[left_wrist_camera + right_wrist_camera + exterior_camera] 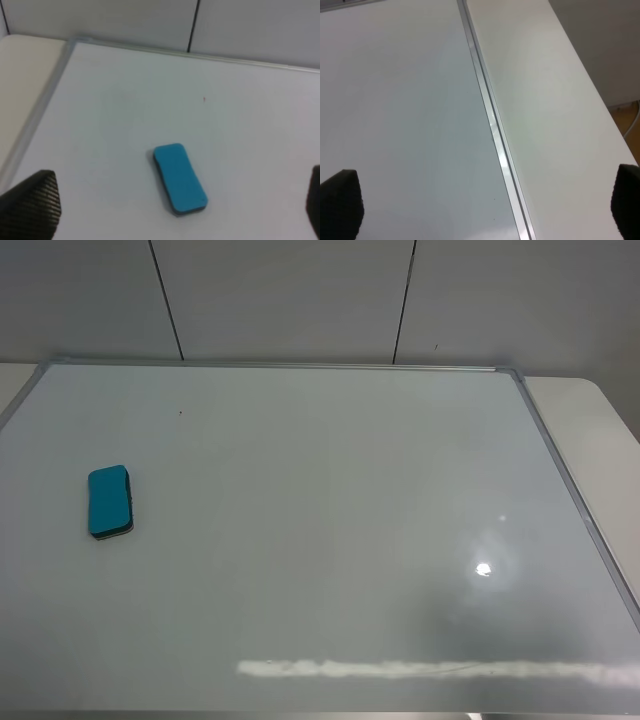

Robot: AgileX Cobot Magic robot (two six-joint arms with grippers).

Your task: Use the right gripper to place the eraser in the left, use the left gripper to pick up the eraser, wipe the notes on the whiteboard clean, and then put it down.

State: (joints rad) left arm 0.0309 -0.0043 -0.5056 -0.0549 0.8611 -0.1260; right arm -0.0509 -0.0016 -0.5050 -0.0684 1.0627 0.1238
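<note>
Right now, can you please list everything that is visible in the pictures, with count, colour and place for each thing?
whiteboard: one, glossy white with a thin silver frame, lying flat and filling most of the exterior high view.
eraser: one, teal-blue with a thin dark base, lying on the left part of the whiteboard, nothing touching it.
dark speck: one, tiny, on the whiteboard beyond the eraser.
red notes: none visible on the board.
table: one, white, showing past the right edge of the whiteboard.
wall: pale panels with dark seams, behind the board.
left claw: one, black, open, raised well short of the eraser, seen only in the left wrist view.
right claw: one, black, open, above the whiteboard's right frame edge.
</note>
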